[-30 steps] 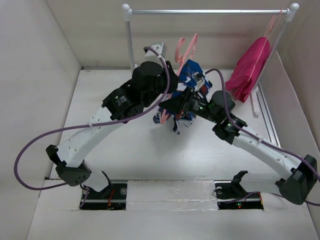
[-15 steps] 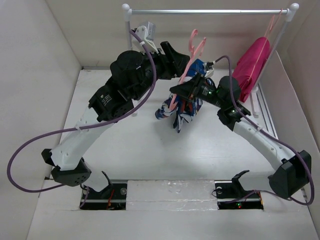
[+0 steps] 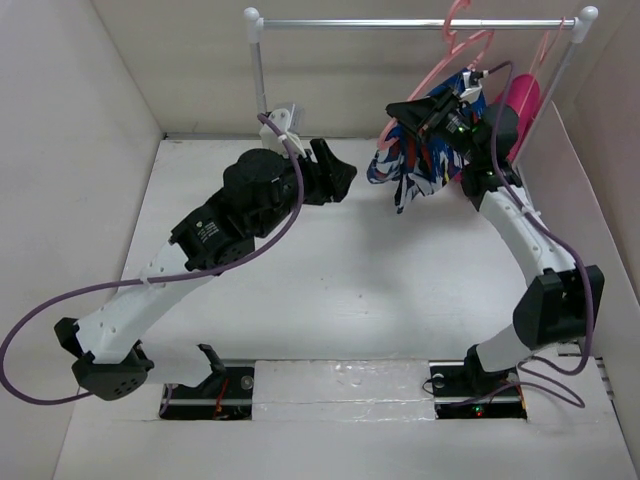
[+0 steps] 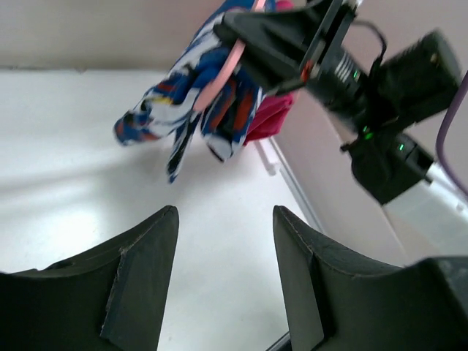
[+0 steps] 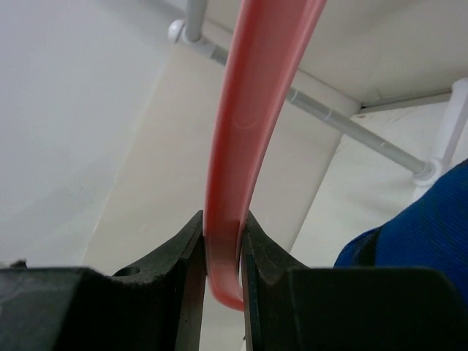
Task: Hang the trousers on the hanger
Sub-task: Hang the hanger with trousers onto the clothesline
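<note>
One trousers (image 3: 418,165) on the hanger (image 5: 245,110), right hand (image 5: 222,245) pinching it

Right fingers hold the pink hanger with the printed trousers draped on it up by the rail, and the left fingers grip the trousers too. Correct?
Not the left part. The left wrist view shows the left gripper open and empty, the trousers hanging beyond it. The right gripper is shut on the hanger by the rail.
</note>
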`<state>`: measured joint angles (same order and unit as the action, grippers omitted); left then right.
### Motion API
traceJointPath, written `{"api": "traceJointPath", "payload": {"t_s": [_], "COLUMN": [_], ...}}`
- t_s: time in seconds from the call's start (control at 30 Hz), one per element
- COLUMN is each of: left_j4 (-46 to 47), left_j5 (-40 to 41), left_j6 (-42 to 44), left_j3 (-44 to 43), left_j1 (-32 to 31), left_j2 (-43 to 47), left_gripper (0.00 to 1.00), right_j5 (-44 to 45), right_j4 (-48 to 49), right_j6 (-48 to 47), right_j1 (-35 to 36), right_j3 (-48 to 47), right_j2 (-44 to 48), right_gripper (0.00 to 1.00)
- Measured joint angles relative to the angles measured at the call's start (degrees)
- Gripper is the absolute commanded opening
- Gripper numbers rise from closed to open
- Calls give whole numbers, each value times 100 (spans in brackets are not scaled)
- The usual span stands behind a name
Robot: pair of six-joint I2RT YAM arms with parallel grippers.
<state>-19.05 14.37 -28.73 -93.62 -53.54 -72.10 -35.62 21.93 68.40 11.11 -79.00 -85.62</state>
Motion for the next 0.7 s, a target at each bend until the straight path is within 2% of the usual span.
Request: {"api": "traceJointPath", "payload": {"t_s": [0.3, 0.7], "left_j4": [-28, -44], "left_j5": [20, 72], "left_j6": [-284, -448], "left_j3": [695, 953], "left_j1": [0, 0], "left_j2": [188, 334], "left_gripper": [49, 50], "right_j5": [-105, -221], "right_j4": [393, 1281], "right_j6": [498, 1071], "right_j1": [-494, -935], "right_j3": [-409, -452], "right_j2": [-970, -1379], "right_gripper": [0, 0]}}
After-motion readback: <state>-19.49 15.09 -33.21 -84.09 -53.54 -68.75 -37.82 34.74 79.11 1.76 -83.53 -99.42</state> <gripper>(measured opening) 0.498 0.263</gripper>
